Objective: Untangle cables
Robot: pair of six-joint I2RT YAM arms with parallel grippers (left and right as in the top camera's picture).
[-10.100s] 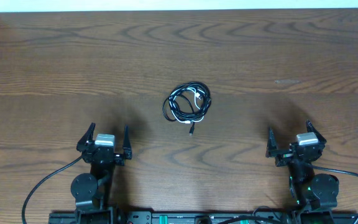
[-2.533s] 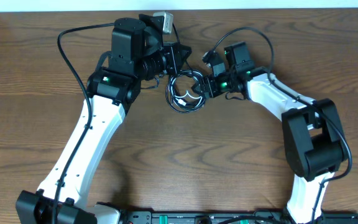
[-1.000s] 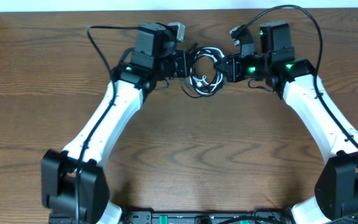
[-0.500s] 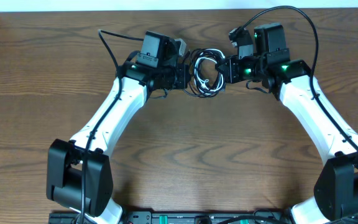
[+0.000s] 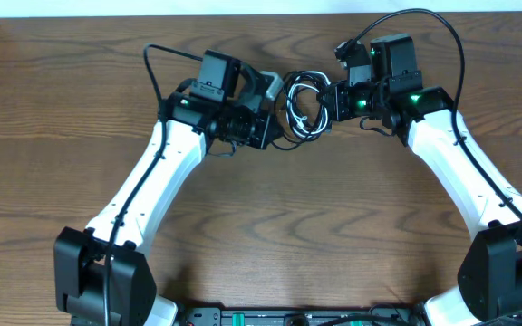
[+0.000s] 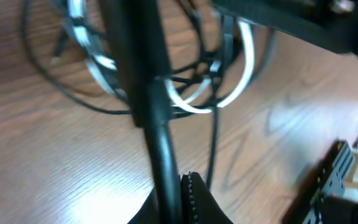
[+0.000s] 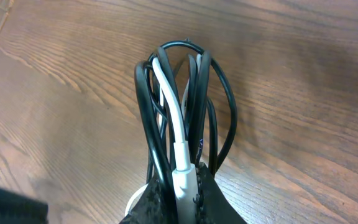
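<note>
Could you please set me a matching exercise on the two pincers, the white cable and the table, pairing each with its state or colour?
Things:
1. left pincer
2. right pincer
3. white cable
4. table

States:
a. brown wood grain
b. shut on the whole bundle of cables
c. shut on one black cable
d. runs between black loops

Pairs: 1-c; 2-b; 3-d; 4-a
</note>
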